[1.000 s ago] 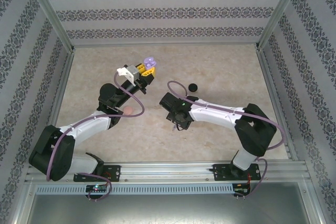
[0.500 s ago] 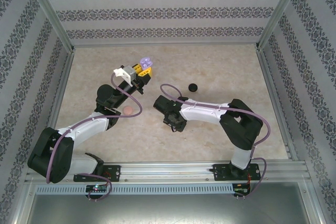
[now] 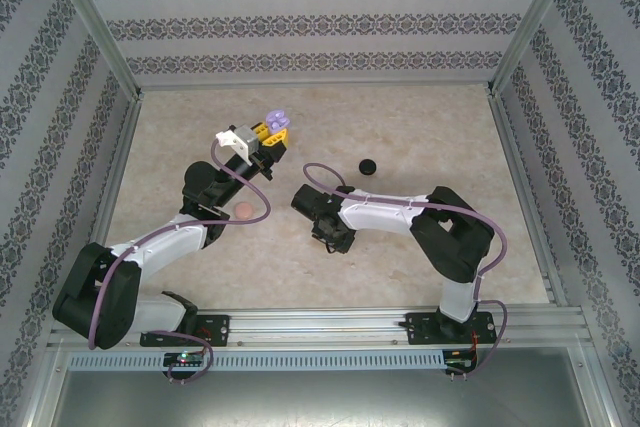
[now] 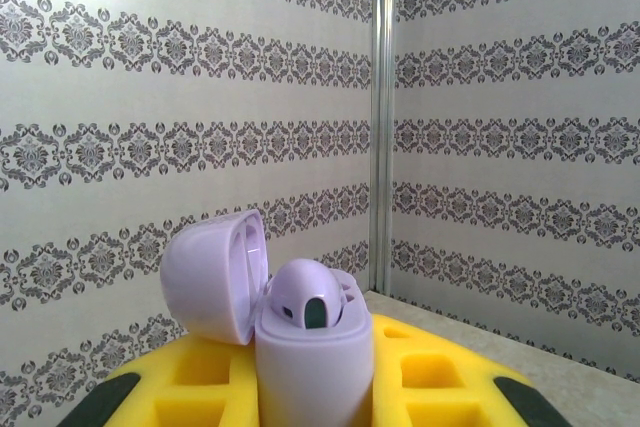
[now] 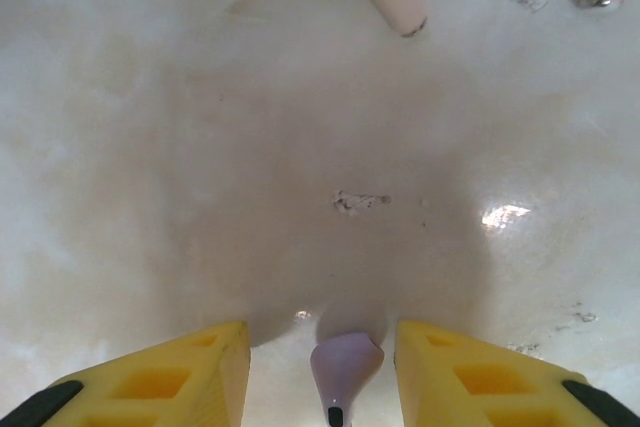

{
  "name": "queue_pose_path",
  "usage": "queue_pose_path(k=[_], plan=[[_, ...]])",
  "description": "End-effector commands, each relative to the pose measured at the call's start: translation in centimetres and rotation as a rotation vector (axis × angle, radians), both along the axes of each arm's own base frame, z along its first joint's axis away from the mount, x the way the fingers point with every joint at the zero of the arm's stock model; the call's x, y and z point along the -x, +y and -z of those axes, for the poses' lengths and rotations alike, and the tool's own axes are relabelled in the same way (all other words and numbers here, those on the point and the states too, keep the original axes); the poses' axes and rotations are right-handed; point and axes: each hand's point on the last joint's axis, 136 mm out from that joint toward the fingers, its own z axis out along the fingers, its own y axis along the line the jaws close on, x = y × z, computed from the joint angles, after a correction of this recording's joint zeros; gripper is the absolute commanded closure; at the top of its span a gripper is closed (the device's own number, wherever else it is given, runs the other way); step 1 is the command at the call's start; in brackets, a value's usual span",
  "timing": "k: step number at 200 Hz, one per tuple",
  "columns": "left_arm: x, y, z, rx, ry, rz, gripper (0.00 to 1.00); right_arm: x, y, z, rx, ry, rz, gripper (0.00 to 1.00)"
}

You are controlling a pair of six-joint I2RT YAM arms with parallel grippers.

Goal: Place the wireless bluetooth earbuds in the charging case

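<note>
right jaws partly open, straddling purple earbud (image 5: 346, 359) on tabletop (image 5: 200, 147), gaps both sides, stem pointing back toward wrist | left jaws clamped on open purple case (image 4: 312, 372), raised

A pale beige, marbled table top (image 3: 420, 127) is boxed in on three sides by white walls (image 3: 300, 22) printed with horizontal bands of grey damask ornament. Bare aluminium posts (image 3: 95, 22) rise at the back corners; seen close, one post (image 4: 381, 117) covers the seam where two walls meet. A ribbed aluminium rail (image 3: 320, 322) runs along the near edge, a slotted strip (image 3: 300, 359) just beside it. The top bears small scuffs (image 5: 360, 200) and a glare spot (image 5: 503, 214)
</note>
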Motion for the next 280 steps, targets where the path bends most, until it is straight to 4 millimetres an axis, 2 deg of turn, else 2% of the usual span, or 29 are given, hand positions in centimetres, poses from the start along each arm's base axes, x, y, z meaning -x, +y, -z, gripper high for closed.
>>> queue_pose_path(k=[1,66,98,133,176,201,225,261,280], plan=[[1.1,0.8,-2.4,0.043,-0.08,0.002,1.0,0.7,-0.5,0.9,0.032,0.031,0.002,0.59],[1.1,0.8,-2.5,0.047,-0.078,0.003,1.0,0.7,-0.4,1.1,0.04,0.039,-0.028,0.67],[1.1,0.8,-2.4,0.047,-0.07,0.006,1.0,0.5,-0.2,1.0,0.039,0.032,-0.056,0.75],[1.0,0.6,-2.3,0.045,-0.059,0.015,1.0,-0.2,0.3,0.2,0.033,-0.002,-0.101,0.82],[1.0,0.4,-2.4,0.044,-0.05,0.028,1.0,-1.2,0.2,-1.6,0.03,-0.079,-0.144,0.82],[1.1,0.2,-2.4,0.036,-0.045,0.038,1.0,-1.7,-0.6,-3.6,0.027,-0.159,-0.157,0.82],[1.3,0.0,-2.7,0.027,-0.047,0.058,1.0,-2.4,-1.8,-6.5,0.026,-0.248,-0.176,0.82],[1.6,-0.8,-3.1,0.006,-0.054,0.105,1.0,-4.1,-3.6,-11.7,-0.015,-0.381,-0.202,0.82],[1.8,-1.4,-3.1,-0.018,-0.049,0.139,1.0,-5.5,-4.4,-15.5,-0.053,-0.469,-0.216,0.82]])
